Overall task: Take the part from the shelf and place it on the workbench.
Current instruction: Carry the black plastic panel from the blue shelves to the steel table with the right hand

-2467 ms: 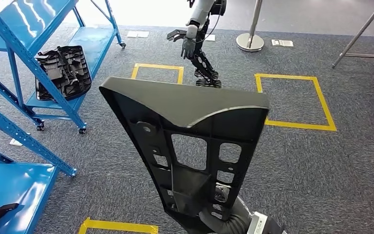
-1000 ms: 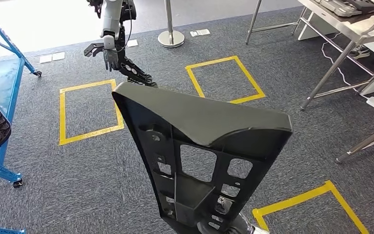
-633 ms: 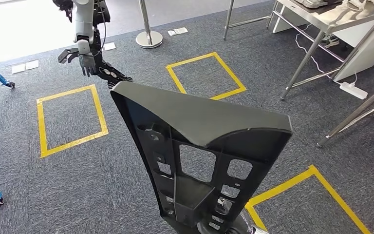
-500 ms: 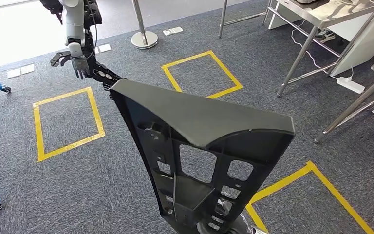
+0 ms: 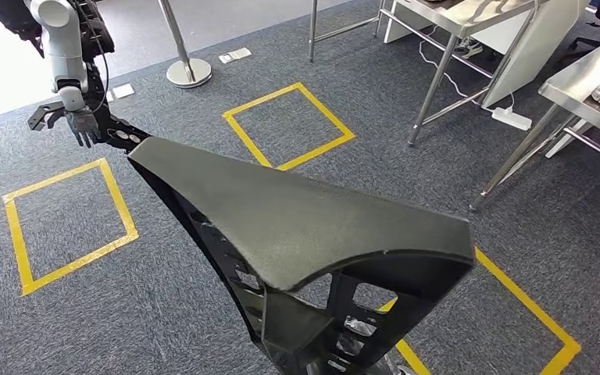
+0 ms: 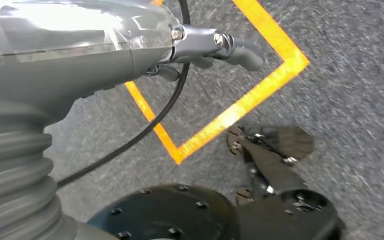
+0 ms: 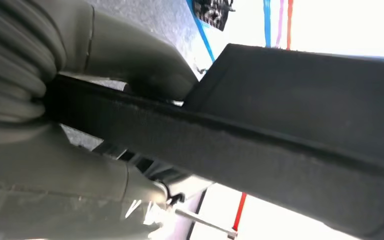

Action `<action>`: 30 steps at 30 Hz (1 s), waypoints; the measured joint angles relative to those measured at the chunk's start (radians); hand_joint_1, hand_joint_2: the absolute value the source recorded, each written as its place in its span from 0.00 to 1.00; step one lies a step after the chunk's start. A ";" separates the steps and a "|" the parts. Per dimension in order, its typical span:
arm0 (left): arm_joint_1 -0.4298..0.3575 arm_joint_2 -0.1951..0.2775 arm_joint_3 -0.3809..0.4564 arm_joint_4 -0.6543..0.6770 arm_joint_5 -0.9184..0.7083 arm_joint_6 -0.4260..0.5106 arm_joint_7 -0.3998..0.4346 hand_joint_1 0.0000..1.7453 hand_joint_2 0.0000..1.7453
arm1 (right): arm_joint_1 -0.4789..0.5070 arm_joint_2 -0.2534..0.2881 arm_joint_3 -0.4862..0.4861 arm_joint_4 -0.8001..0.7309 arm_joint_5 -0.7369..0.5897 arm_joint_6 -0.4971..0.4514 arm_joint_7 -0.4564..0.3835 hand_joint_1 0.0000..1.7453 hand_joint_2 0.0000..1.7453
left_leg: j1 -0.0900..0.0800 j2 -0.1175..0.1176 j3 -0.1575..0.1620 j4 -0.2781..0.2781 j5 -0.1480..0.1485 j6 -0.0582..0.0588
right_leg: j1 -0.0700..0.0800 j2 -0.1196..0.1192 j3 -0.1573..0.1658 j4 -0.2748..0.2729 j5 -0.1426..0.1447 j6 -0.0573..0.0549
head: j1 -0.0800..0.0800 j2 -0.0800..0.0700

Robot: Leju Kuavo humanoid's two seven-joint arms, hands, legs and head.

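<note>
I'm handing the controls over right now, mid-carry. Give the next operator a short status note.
Right hand: grips the black part at its narrow lower end, carrying it upright in front of the body.
Left hand: holds nothing, hanging over the carpet.
Done: part is off the shelf.
Steel workbenches stand ahead on the right; another humanoid robot stands far left.
Left: walk to a bench, set the part down, release.

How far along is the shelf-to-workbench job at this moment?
Done: the black part is off the shelf. In hand: the right hand grips it by its narrow end and carries it above the grey carpet. The left hand hangs over the floor holding nothing. Left: reach the metal tables ahead on the right and set the part down.
</note>
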 joint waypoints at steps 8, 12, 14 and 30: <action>0.000 -0.005 0.006 -0.001 -0.012 -0.003 0.001 0.00 1.00 | 0.014 -0.007 0.003 -0.015 0.012 -0.031 0.002 1.00 1.00 | 0.000 0.093 0.005 -0.005 -0.006 0.022 | 0.001 -0.082 -0.126 0.232 -0.081 0.012 | 0.003 0.000; -0.005 -0.012 0.007 -0.001 -0.024 -0.003 -0.002 0.00 1.00 | 0.027 -0.021 0.002 -0.034 0.007 -0.055 0.000 1.00 1.00 | -0.005 0.123 0.020 -0.006 -0.017 0.010 | 0.014 -0.151 -0.018 0.013 0.011 0.004 | 0.002 0.000; -0.006 -0.017 0.007 -0.001 -0.026 -0.002 -0.004 0.00 1.00 | 0.034 -0.030 0.001 -0.044 0.001 -0.059 -0.002 1.00 1.00 | -0.008 0.138 0.028 -0.012 -0.020 0.001 | 0.020 -0.151 -0.013 -0.003 0.009 -0.002 | 0.002 0.000; -0.006 -0.028 0.017 0.000 -0.026 0.005 0.007 0.00 1.00 | 0.055 -0.042 0.001 -0.063 -0.001 -0.063 -0.004 1.00 1.00 | 0.005 -0.017 0.009 0.005 -0.009 -0.007 | -0.003 -0.003 0.000 0.001 0.001 0.004 | 0.000 0.000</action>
